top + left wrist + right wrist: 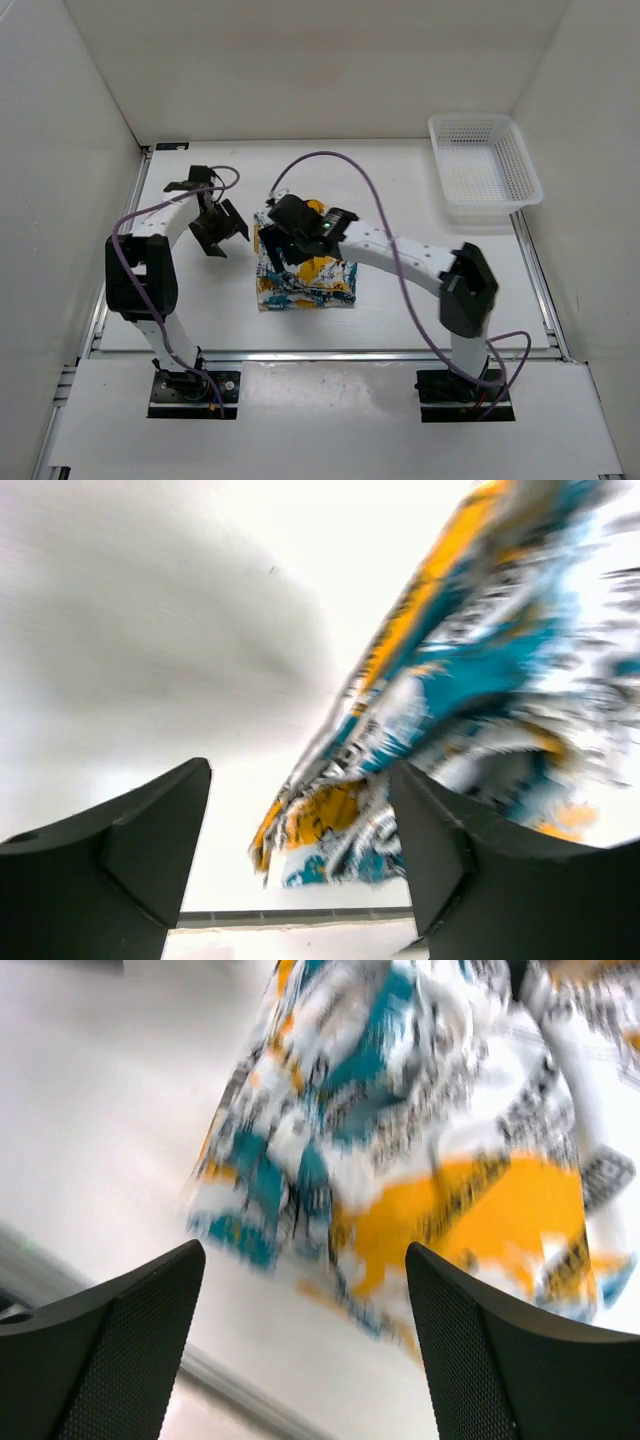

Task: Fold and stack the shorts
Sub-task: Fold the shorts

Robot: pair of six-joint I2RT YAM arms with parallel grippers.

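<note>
The shorts [310,282], white with a teal, yellow-orange and black print, lie folded in a compact bundle at the table's middle. My left gripper [222,228] is open and empty, just left of the bundle. In the left wrist view the shorts [470,670] fill the right side, beyond the gripper [300,870]. My right gripper [283,245] is open and empty, hovering over the bundle's upper left part. In the right wrist view the shorts [400,1130] lie below and ahead of the gripper [305,1350], blurred.
A white plastic mesh basket [484,168] stands at the back right corner. White walls enclose the table on three sides. A metal rail [330,353] runs along the near edge.
</note>
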